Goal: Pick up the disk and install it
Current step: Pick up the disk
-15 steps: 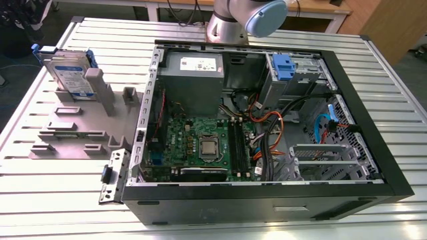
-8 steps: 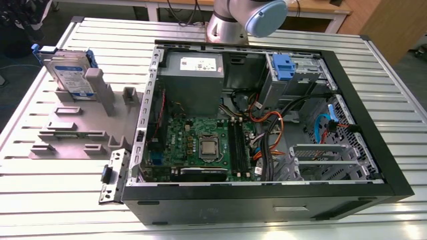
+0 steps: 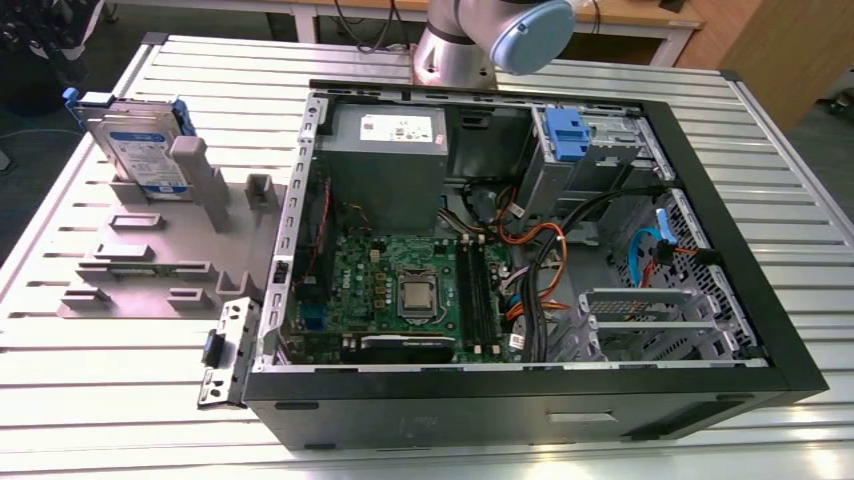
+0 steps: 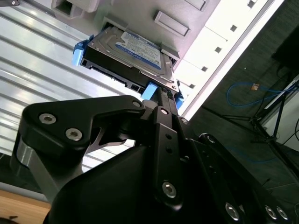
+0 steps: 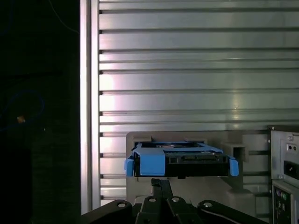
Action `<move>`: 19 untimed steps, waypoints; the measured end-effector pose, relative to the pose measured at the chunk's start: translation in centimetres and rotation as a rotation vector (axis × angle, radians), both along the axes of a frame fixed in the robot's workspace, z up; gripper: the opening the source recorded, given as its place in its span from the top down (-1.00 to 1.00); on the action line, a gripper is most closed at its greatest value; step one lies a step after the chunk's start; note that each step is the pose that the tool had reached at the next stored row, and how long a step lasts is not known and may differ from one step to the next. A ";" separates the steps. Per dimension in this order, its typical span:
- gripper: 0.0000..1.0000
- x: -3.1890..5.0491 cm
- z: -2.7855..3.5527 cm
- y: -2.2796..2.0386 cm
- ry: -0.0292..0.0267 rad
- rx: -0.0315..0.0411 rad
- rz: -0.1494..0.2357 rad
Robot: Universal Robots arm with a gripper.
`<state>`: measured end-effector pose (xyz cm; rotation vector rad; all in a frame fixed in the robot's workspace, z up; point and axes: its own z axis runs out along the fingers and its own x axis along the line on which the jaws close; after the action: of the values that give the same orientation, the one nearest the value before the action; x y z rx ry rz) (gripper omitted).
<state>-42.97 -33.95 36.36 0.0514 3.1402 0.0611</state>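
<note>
Disk (image 3: 138,150): flat silver slab, blue plastic frame, stood upright in grey holder (image 3: 147,265) | end effector (image 5: 161,182): black fingers (image 5: 156,190) were together.

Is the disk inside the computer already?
No, the disk stands upright in the grey holder, outside the open computer case, on the exterior view's left of it.

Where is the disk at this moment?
At the exterior view's left, the disk stands upright in the grey holder on the table, beside the open computer case.
</note>
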 end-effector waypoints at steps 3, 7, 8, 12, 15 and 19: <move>0.79 0.00 0.00 0.00 0.0000 0.0000 0.006; 0.79 0.00 0.00 0.00 0.0000 0.0000 0.014; 0.79 0.00 0.00 0.00 0.0000 0.0000 0.016; 0.79 0.00 0.00 0.00 0.0000 0.0000 0.023; 0.79 0.00 0.00 0.00 0.0001 0.0000 0.029; 0.79 0.00 0.00 0.00 0.0000 0.0000 0.037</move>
<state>-42.97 -33.95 36.36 -0.0066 3.1413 0.0611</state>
